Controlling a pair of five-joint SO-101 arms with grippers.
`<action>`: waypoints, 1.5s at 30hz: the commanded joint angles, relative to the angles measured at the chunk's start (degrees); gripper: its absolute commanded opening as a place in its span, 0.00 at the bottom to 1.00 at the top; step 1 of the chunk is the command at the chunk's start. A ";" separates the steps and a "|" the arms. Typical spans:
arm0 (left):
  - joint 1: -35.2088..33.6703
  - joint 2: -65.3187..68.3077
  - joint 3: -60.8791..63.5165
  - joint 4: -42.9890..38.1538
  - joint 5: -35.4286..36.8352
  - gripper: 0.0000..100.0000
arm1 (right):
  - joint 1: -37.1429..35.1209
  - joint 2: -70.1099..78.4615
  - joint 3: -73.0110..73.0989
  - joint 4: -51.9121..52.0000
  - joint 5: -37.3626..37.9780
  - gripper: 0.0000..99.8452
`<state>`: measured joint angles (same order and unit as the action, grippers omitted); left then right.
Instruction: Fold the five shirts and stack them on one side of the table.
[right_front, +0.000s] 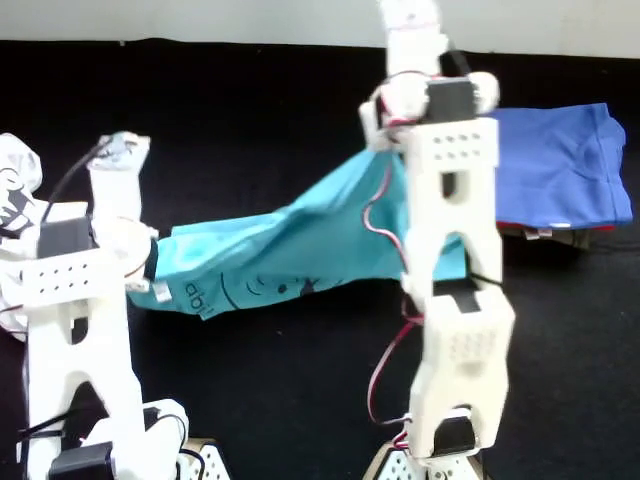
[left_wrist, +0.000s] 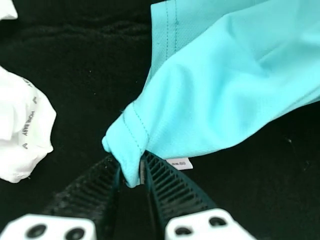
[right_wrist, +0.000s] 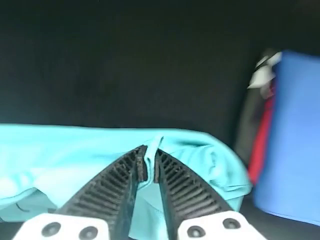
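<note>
Near left pincer (left_wrist: 131, 169), crumpled white shirt (left_wrist: 22, 131).

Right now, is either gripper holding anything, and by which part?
Both hold the turquoise shirt: the left gripper pinches a stitched hem corner, the right gripper a fold of fabric at the end near the folded stack.
</note>
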<state>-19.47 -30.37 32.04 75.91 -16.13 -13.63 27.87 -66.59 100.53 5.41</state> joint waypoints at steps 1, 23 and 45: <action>1.01 -0.66 -13.76 8.35 2.46 0.01 | 1.45 -11.65 -2.77 0.66 0.62 0.01; -4.44 -0.75 -45.58 24.70 4.13 0.01 | 1.63 -43.30 -2.86 -1.01 8.53 0.01; -4.53 -17.98 -51.47 24.53 11.60 0.01 | 1.63 -53.93 -3.91 -7.43 8.53 0.01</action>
<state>-23.60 -46.64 -17.71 100.44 -4.88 -12.75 -23.65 -69.49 94.55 13.23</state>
